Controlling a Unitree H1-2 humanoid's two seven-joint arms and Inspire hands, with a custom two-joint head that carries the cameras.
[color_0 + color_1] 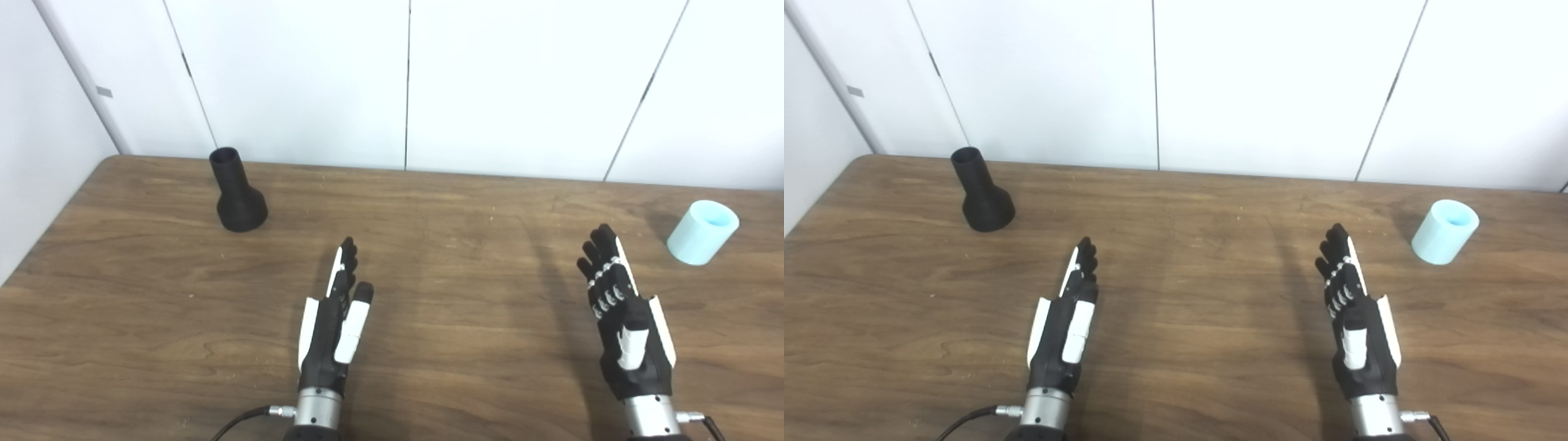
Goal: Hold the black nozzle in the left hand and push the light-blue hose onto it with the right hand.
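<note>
The black nozzle (237,193) stands upright on its wide base at the far left of the wooden table (441,257), narrow open end up. A short light-blue hose piece (702,232) stands at the far right, its open end tilted up. My left hand (337,318) hovers near the front centre-left, fingers straight and apart, holding nothing, well short of the nozzle. My right hand (621,315) is at the front right, also open and empty, below and left of the hose.
White wall panels (404,79) rise directly behind the table's far edge. The table's rounded left corner (107,162) lies close to the nozzle. Bare wood spans the stretch between the two hands.
</note>
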